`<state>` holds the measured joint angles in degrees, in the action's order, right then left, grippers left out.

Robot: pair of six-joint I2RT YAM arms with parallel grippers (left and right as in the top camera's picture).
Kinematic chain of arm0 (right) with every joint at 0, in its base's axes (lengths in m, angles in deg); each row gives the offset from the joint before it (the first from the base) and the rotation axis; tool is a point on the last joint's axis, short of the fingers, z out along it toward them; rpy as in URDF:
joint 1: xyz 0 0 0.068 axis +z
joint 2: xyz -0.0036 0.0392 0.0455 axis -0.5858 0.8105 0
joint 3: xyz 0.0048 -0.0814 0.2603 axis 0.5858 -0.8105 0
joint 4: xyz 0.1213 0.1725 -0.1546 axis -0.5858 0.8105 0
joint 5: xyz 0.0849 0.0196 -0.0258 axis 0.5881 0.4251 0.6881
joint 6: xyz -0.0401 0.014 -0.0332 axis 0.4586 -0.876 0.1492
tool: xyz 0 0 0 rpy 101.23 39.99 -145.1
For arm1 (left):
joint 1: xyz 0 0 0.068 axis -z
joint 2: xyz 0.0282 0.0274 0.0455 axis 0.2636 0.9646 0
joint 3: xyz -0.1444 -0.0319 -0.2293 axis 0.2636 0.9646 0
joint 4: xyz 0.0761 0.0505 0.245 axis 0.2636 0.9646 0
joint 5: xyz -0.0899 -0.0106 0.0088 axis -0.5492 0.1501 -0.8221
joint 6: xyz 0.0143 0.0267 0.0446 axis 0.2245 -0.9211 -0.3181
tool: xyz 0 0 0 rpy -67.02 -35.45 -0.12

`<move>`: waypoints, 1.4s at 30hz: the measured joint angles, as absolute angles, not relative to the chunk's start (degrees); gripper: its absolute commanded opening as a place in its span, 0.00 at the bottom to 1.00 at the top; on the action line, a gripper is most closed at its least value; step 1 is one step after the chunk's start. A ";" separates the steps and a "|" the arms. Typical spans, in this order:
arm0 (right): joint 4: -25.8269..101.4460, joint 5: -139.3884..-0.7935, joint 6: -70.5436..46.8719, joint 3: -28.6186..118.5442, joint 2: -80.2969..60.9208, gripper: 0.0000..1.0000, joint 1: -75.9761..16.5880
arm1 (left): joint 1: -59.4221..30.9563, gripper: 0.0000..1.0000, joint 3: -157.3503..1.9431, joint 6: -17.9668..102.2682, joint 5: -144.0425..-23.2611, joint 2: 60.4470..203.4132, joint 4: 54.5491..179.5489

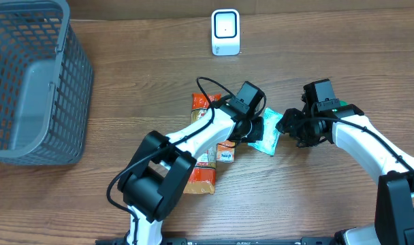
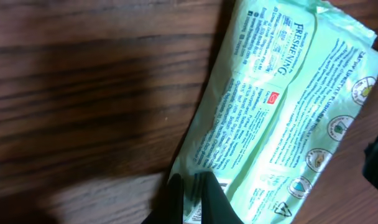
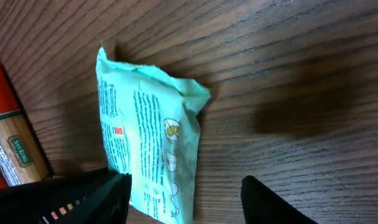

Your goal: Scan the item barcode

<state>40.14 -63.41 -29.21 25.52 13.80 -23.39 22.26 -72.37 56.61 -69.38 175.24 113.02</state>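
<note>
Clamping one edge of the green wipes pack — left jaws are clenched on it. Pack is held just above the table near centre, beside the pasta packets. Right jaws are hanging released at its other end — scanner well apart.

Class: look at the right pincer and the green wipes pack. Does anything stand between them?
Nothing visible does. The right pincer faces the wipes pack directly, jaws open; the pasta packet lies off to one side.

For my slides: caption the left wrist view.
Left gripper pinching the edge of a green wipes pack, wooden table behind.
</note>
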 measured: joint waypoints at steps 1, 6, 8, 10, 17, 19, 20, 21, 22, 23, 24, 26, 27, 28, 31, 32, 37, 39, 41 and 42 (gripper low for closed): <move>40.12 -63.41 -29.23 25.52 13.80 0.57 -23.41 | 22.26 0.04 -72.48 56.81 -69.42 175.41 112.84; 39.15 -63.52 -28.97 25.52 14.26 0.54 -23.39 | 22.26 0.04 -73.27 57.51 -69.51 176.35 112.36; 38.45 -63.54 -28.53 25.52 15.09 0.54 -23.41 | 22.24 0.04 -73.35 57.70 -69.53 176.46 112.36; 37.49 -63.54 -27.92 25.52 16.27 0.54 -23.39 | 22.24 0.04 -73.35 57.92 -69.51 176.46 112.36; 34.54 -63.52 -26.85 25.52 19.74 0.51 -23.41 | 22.26 0.04 -73.38 58.07 -69.51 176.46 112.40; 33.41 -63.50 -26.65 25.52 20.09 0.49 -23.39 | 22.24 0.04 -73.38 58.07 -69.51 176.46 112.43; 32.92 -63.46 -26.63 25.52 20.29 0.49 -23.41 | 22.26 0.04 -73.38 58.07 -69.51 176.46 112.43; 32.55 -63.44 -26.55 25.52 20.53 0.48 -23.39 | 22.26 0.04 -73.38 58.07 -69.51 176.46 112.43; 32.38 -63.39 -26.44 25.52 20.70 0.48 -23.39 | 22.26 0.04 -73.38 58.07 -69.51 176.46 112.43; 32.16 -63.35 -26.44 25.52 20.81 0.47 -23.39 | 22.26 0.04 -73.38 58.07 -69.51 176.46 112.45; 31.98 -63.30 -26.44 25.52 20.86 0.45 -23.39 | 22.26 0.04 -73.42 58.07 -69.51 176.46 112.54; 31.68 -63.13 -26.33 25.52 20.88 0.44 -23.39 | 22.26 0.04 -73.57 58.07 -69.51 176.57 112.71; 31.44 -62.82 -26.09 25.52 20.88 0.44 -23.39 | 22.24 0.04 -73.64 58.07 -69.51 176.62 112.84; 31.24 -62.52 -25.80 25.52 20.92 0.44 -23.39 | 22.24 0.04 -73.64 58.07 -69.51 176.62 112.84; 30.52 -61.47 -24.80 25.52 21.10 0.42 -23.39 | 22.24 0.04 -73.64 58.07 -69.49 176.62 112.84; 30.50 -61.29 -24.62 25.52 21.14 0.41 -23.41 | 22.24 0.04 -73.64 58.07 -69.49 176.62 112.84; 30.39 -60.70 -24.29 25.52 21.29 0.41 -23.41 | 22.24 0.04 -73.64 58.07 -69.51 176.62 112.84; 30.32 -60.53 -24.34 25.52 21.47 0.40 -23.41 | 22.24 0.04 -73.64 58.07 -69.49 176.62 112.84; 30.21 -60.46 -24.27 25.52 21.64 0.37 -23.41 | 22.24 0.04 -73.64 58.07 -69.49 176.62 112.84; 30.17 -60.35 -24.38 25.52 21.73 0.34 -23.41 | 22.24 0.04 -73.64 58.07 -69.49 176.62 112.84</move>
